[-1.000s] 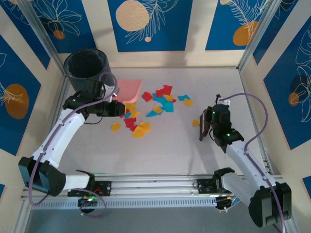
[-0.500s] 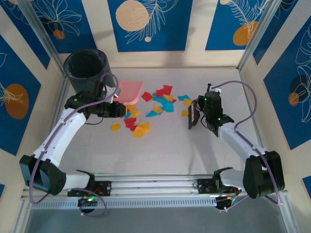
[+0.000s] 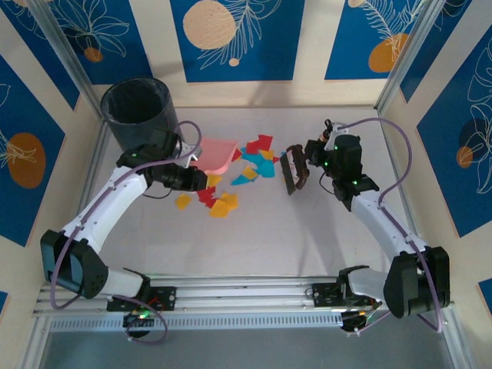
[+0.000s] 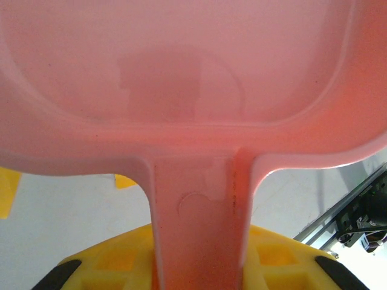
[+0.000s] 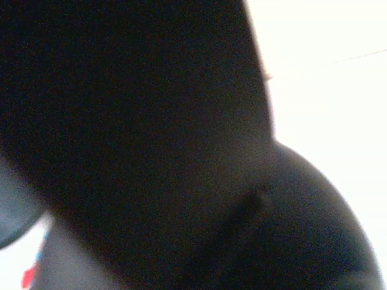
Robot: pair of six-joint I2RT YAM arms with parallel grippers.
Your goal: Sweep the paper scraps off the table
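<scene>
On the far left part of the pale white-grey matte bench (image 3: pixel 269 238), the left hand (image 3: pixel 191 177) is clamped on the flat handle of a pink plastic dustpan (image 3: pixel 215 151); seen from the left wrist, that handle runs between the hand's yellow fingers (image 4: pixel 103 263) and the pan's hollow spreads beyond them. The pan's open edge faces the back of the bench, with the pan's right side toward the paper scraps (image 3: pixel 257 146), many small flat bits of red, yellow, orange and cyan paper, the nearest red one just at that side. Across the heap, the right hand (image 3: pixel 310 160) is closed tight on a dark flat brush (image 3: pixel 293 171), which stands just beside the scraps' right edge. More orange and red scraps lie nearer the arms than the pan. A round black bin (image 3: pixel 138 108) stands in the far left corner, behind the left arm
</scene>
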